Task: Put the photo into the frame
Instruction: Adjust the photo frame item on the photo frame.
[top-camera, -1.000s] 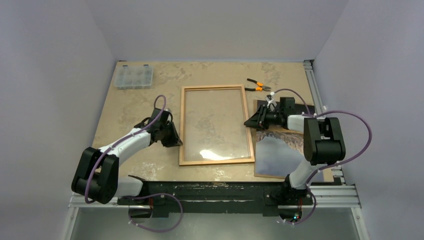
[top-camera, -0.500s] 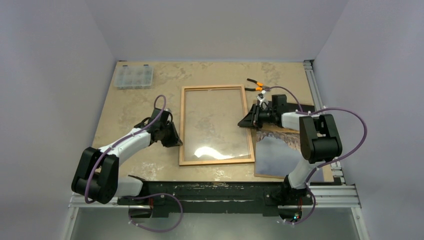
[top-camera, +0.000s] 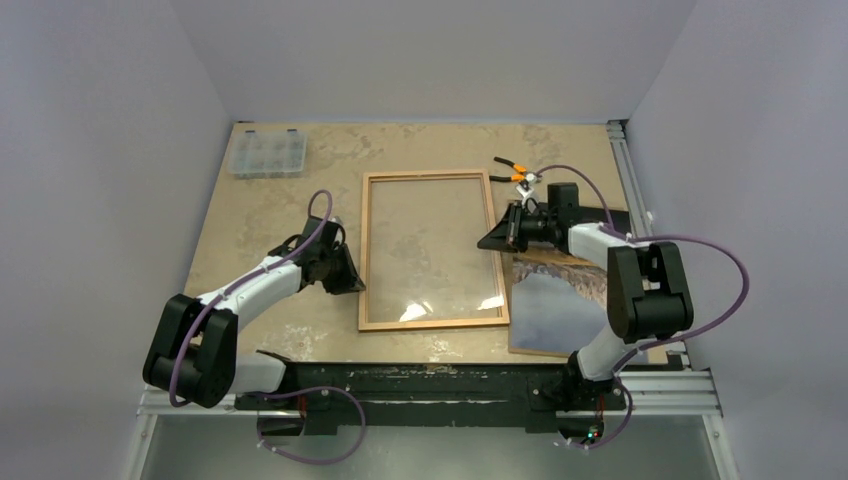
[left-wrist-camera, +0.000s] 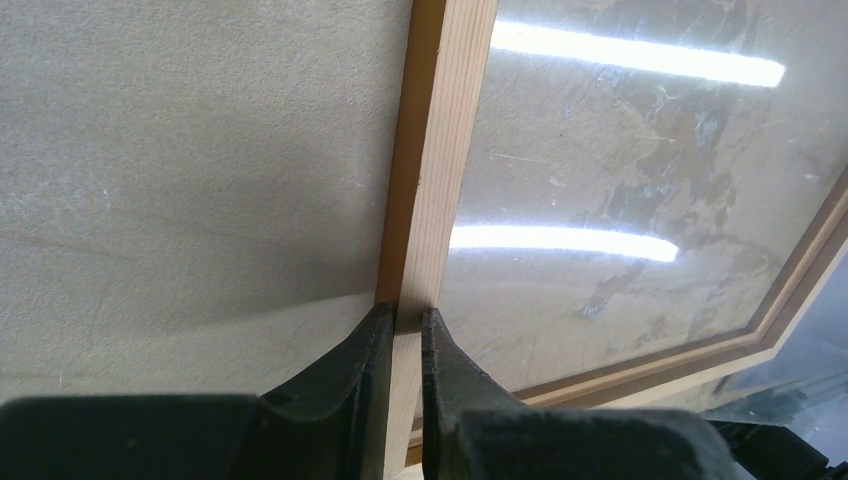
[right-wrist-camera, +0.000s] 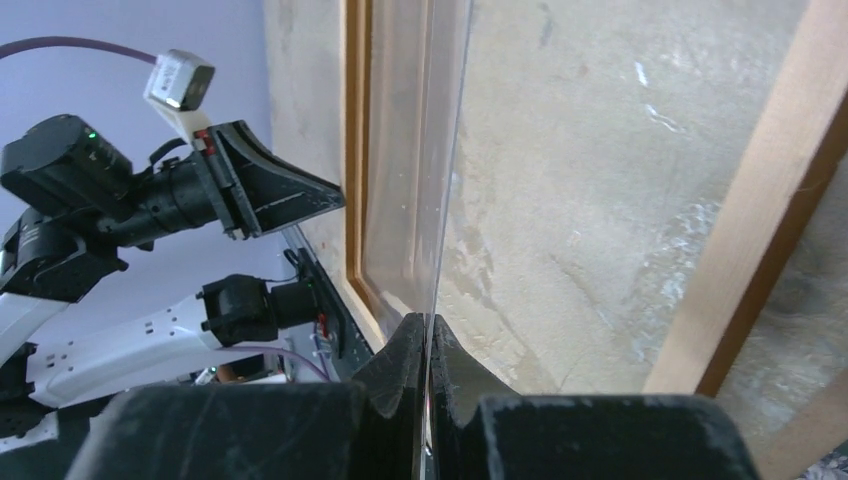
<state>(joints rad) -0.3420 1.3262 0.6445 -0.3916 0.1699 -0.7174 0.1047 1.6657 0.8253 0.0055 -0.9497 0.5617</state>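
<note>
Two sets of jaws are closed, each on a different part. The left gripper (left-wrist-camera: 400, 320) pinches the moulding of the frame (top-camera: 430, 176) on its 9 o'clock side, toward the near corner, with one finger on either face of the wood strip. The right gripper (right-wrist-camera: 427, 328) is clamped on the edge of a glass pane (right-wrist-camera: 415, 160) at the frame's 3 o'clock side. The pane tilts up off that side, and its opposite edge sits low by the moulding that the left gripper holds.

The frame lies flat in the middle of the table (top-camera: 270, 220). The photo (top-camera: 555, 305) lies face up at 4 o'clock from the frame, just beside its right moulding and outside it, its far end under the right arm. Orange-handled pliers (top-camera: 515, 172) lie at 1 o'clock of the frame. A clear compartment box (top-camera: 267, 152) sits well apart at 10 o'clock.
</note>
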